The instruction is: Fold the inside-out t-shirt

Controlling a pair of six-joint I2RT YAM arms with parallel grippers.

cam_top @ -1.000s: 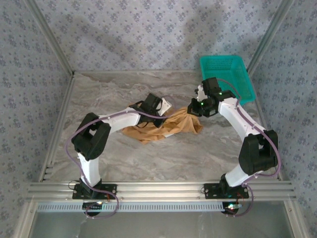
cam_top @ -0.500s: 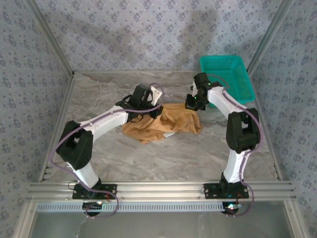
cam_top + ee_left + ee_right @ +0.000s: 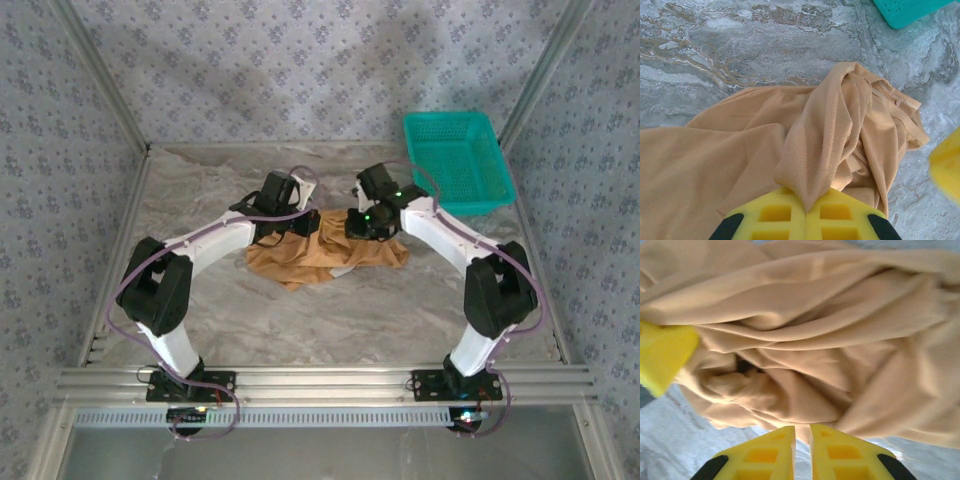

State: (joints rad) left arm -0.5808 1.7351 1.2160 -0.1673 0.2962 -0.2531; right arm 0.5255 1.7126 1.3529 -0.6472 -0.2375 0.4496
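Grey marbled table (image 3: 330, 320): crumpled tan t-shirt (image 3: 310, 262) at centre, teal basket (image 3: 455, 165) far right.

- The t-shirt (image 3: 330, 258) lies on the middle of the table (image 3: 300, 320).
- The basket (image 3: 458, 160) stands in the far right corner, apart from the t-shirt.
- The left gripper (image 3: 298, 224) and the right gripper (image 3: 362, 224) sit side by side over the t-shirt's far edge.
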